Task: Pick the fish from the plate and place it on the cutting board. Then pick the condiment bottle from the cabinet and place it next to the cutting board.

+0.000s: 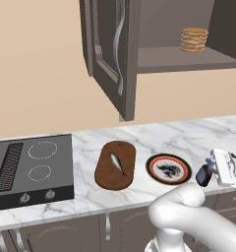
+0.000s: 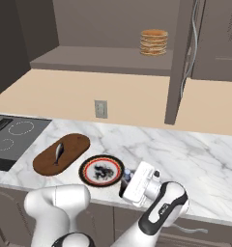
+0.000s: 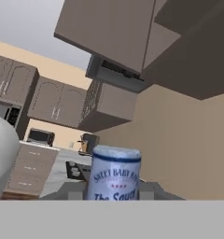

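While the fish [image 1: 118, 164] lay on the board [image 1: 115, 165], the plate [image 1: 168, 168] sat beside it. Near the counter's [image 1: 154, 135] front edge, the gripper [image 1: 206, 173] clasped the bottle [image 2: 125, 177].

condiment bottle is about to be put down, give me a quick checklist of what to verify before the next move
1. Fish lies on the cutting board: ok.
2. Plate holds no fish, only its painted motif: ok.
3. Condiment bottle is out of the cabinet and sits in the pincer, low beside the plate: ok.
4. Pincer is shut on the bottle: ok.
5. Bottle stands next to the cutting board: not ok; the plate lies between them.
6. Bottle rests on the counter: not ok; it is still held up by the pincer.
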You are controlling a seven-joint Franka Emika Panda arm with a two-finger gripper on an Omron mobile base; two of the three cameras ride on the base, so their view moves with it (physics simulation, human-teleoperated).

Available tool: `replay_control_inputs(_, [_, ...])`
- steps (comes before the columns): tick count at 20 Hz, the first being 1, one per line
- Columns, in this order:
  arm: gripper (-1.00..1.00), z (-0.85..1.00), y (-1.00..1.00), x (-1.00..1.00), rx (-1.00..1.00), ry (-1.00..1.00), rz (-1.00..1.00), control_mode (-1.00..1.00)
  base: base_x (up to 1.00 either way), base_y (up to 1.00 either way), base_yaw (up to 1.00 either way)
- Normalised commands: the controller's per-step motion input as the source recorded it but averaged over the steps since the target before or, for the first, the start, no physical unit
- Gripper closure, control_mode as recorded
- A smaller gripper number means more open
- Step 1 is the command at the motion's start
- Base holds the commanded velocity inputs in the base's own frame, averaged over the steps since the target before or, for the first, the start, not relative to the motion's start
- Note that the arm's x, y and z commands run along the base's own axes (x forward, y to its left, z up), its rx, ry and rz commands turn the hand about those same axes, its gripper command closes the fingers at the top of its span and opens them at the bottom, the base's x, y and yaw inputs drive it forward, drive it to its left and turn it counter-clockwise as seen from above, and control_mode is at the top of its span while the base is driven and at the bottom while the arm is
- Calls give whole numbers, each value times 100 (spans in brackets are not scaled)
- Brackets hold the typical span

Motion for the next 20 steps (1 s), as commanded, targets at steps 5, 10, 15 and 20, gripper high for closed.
replay_control_inputs(5, [100,-29,-9,0,3,-7,7,-100,0,0,0])
replay_control_inputs(10, [100,-30,0,0,0,-5,5,-100,0,0,0])
replay_control_inputs(15, [100,-27,5,0,0,-3,1,-100,0,0,0])
replay_control_inputs(20, [100,-29,13,0,0,-2,0,-100,0,0,0])
